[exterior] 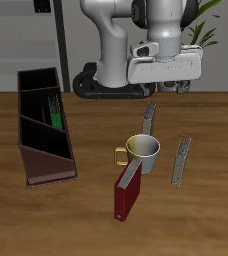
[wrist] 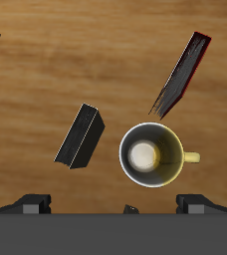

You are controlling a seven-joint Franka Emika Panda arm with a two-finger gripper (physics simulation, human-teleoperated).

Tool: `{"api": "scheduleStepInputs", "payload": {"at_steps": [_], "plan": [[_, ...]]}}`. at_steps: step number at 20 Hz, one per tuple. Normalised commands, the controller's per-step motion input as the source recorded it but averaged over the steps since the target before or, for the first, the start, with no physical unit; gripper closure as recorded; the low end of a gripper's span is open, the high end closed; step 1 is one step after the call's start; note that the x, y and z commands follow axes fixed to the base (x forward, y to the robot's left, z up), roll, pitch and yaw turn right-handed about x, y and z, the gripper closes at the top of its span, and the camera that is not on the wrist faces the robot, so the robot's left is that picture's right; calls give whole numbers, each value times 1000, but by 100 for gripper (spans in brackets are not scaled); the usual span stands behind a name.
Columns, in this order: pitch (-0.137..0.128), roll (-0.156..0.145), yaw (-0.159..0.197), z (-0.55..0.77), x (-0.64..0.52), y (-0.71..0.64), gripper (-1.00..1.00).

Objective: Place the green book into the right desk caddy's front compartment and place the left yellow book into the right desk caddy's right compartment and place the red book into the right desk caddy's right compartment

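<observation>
Status check on the three placements: green book [exterior: 54, 110] already sits inside the right desk caddy [exterior: 46, 166], upright against the wall of a section toward the upper left of the exterior frame; whether that section is the front compartment cannot be settled from this angle, so the first placement is logged as probably done, unconfirmed. Red book [exterior: 127, 192] is not yet moved: it stands on the table in the lower centre of the frame, just beside the mug [exterior: 143, 150] and well apart from the caddy. Left yellow book [exterior: 183, 160] also untouched, standing upright on its edge at centre right of the frame, near the mug on its other side. A second yellow book [exterior: 150, 118] lies just above the mug in the frame and is not part of the job. Caddy sections other than the one with the green book look empty. Gripper [exterior: 167, 88] hangs above the table at upper right of centre, over the mug and yellow books, touching nothing; in the wrist view its fingers [wrist: 31, 204] stand wide apart with nothing between them, so released and empty. That view shows the mug [wrist: 150, 154] and the red book [wrist: 182, 75] below the tool. Judgement: about one of three done, two books left, both for the right compartment
</observation>
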Motion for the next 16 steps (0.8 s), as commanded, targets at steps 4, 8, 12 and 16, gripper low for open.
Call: {"api": "scheduleStepInputs", "payload": {"at_steps": [4, 8, 12, 16], "plan": [[4, -63, -56, -76, 226, -35, -100], [39, -94, -63, -247, 304, 71, -100], [42, -31, -28, -248, 237, 114, -100], [25, -25, -38, -115, 83, 43, -100]]}}
